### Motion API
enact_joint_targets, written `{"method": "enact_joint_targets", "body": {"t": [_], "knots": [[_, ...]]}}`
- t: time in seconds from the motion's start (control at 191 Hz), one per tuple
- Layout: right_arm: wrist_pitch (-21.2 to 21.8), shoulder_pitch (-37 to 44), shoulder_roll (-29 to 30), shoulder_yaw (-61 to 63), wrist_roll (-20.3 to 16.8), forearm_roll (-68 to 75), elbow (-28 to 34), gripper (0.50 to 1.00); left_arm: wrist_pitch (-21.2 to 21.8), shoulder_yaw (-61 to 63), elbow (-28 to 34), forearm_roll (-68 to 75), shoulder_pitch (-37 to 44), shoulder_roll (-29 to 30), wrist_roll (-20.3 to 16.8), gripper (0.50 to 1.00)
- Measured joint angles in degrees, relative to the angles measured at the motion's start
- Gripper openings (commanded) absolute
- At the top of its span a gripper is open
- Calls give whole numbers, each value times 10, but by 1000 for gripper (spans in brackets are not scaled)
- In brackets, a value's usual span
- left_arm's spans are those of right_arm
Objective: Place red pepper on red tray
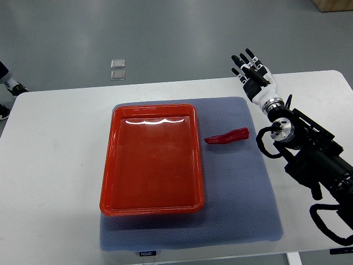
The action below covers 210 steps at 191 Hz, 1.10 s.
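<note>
Red pepper (228,136) on mat, well apart from open-fingered right hand (252,70)

Glossy red tray (151,204) w/ white glare on grey-blue dotted-weave mat (242,193), dark red pepper (227,136) just right of tray, white table (55,165), grey floor (165,33), right hand (252,70) black fingers, white back.

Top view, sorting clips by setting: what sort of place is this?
Probably a robotics lab: a white table on bare grey floor, a staged blue mat with red tray and red pepper.
</note>
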Motion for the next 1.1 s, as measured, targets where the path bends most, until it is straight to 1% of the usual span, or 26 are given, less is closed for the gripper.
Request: {"method": "enact_joint_targets", "body": {"t": [0.719, 0.986, 1.101], "knots": [[0, 8, 4, 0, 0, -1, 0, 915, 0, 4, 2, 1, 7, 0, 0, 1000], [-14, 18, 4, -2, -1, -1, 1, 915, 0, 4, 3, 1, 7, 0, 0, 1000], [-20, 24, 0, -2, -1, -1, 11, 915, 0, 4, 3, 1, 6, 0, 0, 1000]]}}
